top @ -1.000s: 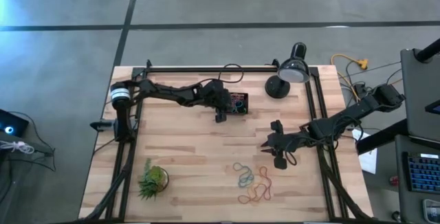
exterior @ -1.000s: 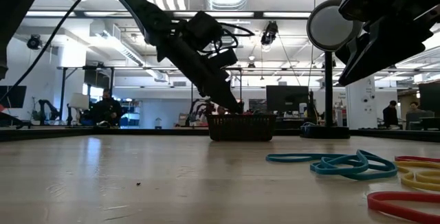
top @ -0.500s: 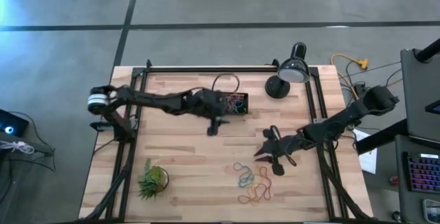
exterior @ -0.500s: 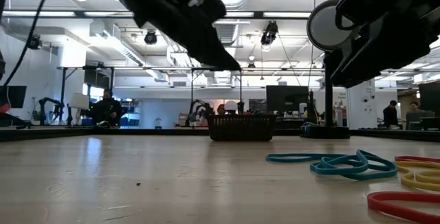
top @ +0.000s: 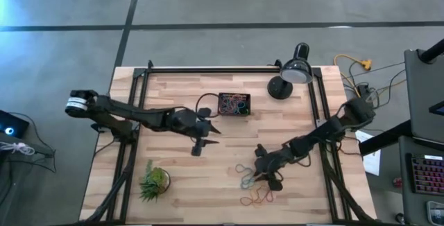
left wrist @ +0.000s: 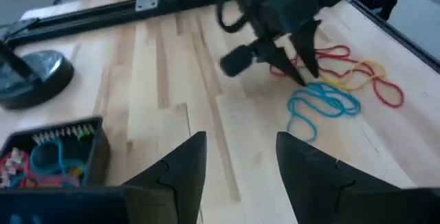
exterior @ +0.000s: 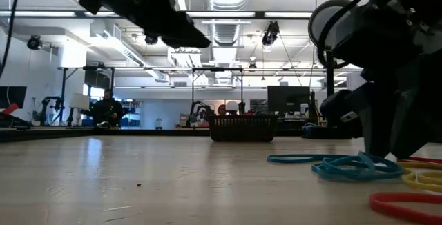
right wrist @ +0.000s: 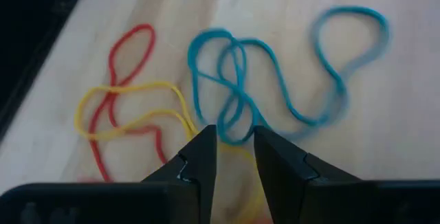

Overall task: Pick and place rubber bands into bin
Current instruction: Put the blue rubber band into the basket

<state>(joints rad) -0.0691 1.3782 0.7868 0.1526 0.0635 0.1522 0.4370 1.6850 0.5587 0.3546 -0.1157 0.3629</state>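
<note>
Blue rubber bands (right wrist: 275, 80) lie tangled on the wooden table, with yellow bands (right wrist: 130, 107) and red bands (right wrist: 130, 52) beside them; in the high view the heap (top: 251, 184) sits near the table's near edge. The black ribbed bin (top: 234, 104) stands toward the far side and holds several coloured bands (left wrist: 41, 159). My right gripper (right wrist: 234, 138) is low over the blue bands (exterior: 338, 164), open by a narrow gap. My left gripper (left wrist: 240, 152) is open in the air near the table's middle (top: 206, 130), on the near-left side of the bin. My right gripper comes slanting down from the table's right at the blue bands. A blue strand (right wrist: 232, 129) lies in the narrow gap between the fingertips. I cannot tell whether the fingers touch it. The band lies flat on the table.
A black desk lamp (top: 288, 77) stands at the far right, right of the bin. A spiky green plant (top: 154, 182) sits at the near left. Black frame rails (top: 132, 150) run along the left and right table sides. Bare wood lies between the bin and the bands.
My left gripper has drawn away from the bin toward the table's near-left and risen. My right gripper has moved toward the near-left and come down from above the table onto the blue bands. The bands have stayed where they were.
</note>
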